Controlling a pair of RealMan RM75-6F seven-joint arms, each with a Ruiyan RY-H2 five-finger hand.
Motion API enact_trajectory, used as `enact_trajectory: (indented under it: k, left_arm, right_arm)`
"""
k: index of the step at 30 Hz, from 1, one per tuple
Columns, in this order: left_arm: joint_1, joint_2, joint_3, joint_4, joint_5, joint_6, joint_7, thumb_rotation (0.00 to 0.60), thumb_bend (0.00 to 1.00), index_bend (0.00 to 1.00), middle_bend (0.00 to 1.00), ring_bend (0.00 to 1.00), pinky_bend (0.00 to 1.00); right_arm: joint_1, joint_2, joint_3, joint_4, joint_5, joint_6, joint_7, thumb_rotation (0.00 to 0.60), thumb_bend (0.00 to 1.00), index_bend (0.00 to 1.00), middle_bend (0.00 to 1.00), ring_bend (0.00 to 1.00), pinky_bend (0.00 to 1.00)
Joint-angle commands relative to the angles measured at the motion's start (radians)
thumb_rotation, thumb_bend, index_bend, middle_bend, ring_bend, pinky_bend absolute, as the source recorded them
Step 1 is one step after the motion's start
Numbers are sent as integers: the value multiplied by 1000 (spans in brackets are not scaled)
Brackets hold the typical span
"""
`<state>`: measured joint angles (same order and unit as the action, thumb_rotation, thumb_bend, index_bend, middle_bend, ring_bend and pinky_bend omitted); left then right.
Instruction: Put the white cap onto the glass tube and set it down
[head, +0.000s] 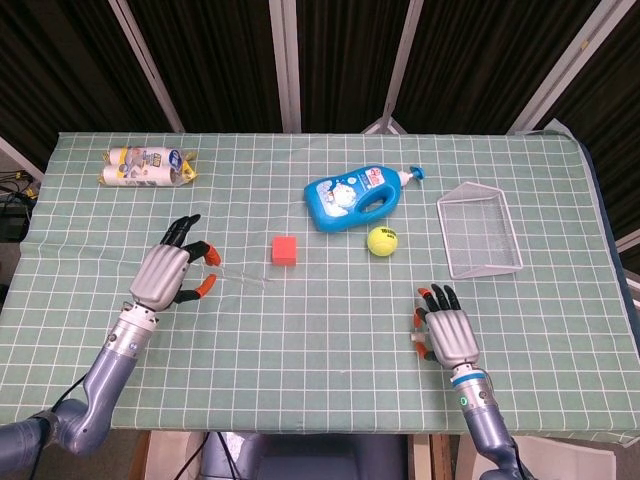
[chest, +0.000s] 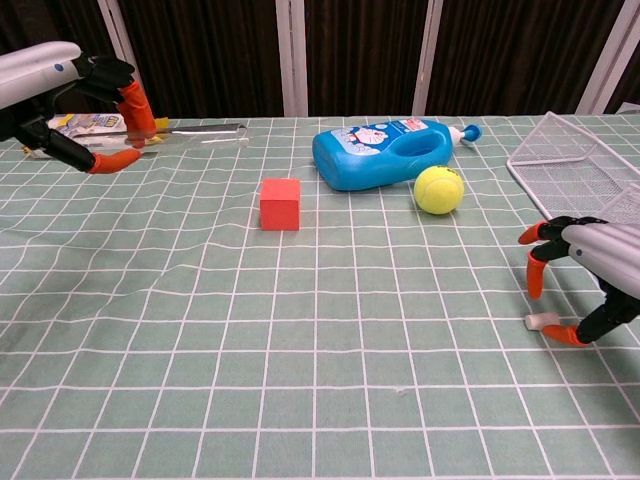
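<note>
Glass tube (chest: 195, 129): we see it held by the left hand (head: 170, 272) above the left part of the table (head: 320, 400), its long axis about level and pointing from the hand toward the table's middle. The fingers (chest: 138, 103) pinch it nearer its middle.

White cap (chest: 541, 321): we find it lying on the cloth at the right front, its long axis across the table. The right hand (head: 448, 334) is arched over it, one orange fingertip just beside it; whether it grasps the cap, we cannot tell.

Wire basket (head: 480, 236): right side, well apart from the cap; we see nothing in it.

Also: red cube (head: 285, 249), tennis ball (head: 381, 240), blue bottle (head: 355, 198) lying down, packet (head: 148, 166) at the far left.
</note>
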<state>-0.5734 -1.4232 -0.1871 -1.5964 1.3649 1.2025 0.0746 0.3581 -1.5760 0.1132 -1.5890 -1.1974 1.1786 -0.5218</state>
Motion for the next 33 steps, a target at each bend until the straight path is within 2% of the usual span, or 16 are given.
enact_trajectory:
  k: [1,8,20,33]
  left_arm:
    - [0,2,-1,-1,-1,0,0,600,620,545,493,47,0]
    - [2,6,-1,-2,-4,-1,-1,600,619,545,494,47,0]
    - [4,9,0,2,-2,2,-9,600,620,545,494,47,0]
    - [2,5,1,7,0,0,-10,600,620,545,494,47,0]
  right_arm:
    - [2,-1,0,-1,13,-1,-8,600,284,516,160,21,0]
    - [8,-4,-3,-2,46,-5,-34,600,284,516,160,21,0]
    - [13,-8,-9,3,63,1,-41,600,369,516,160,21,0]
    - [19,-9,-14,8,86,4,-54,600,371,516,160,21,0]
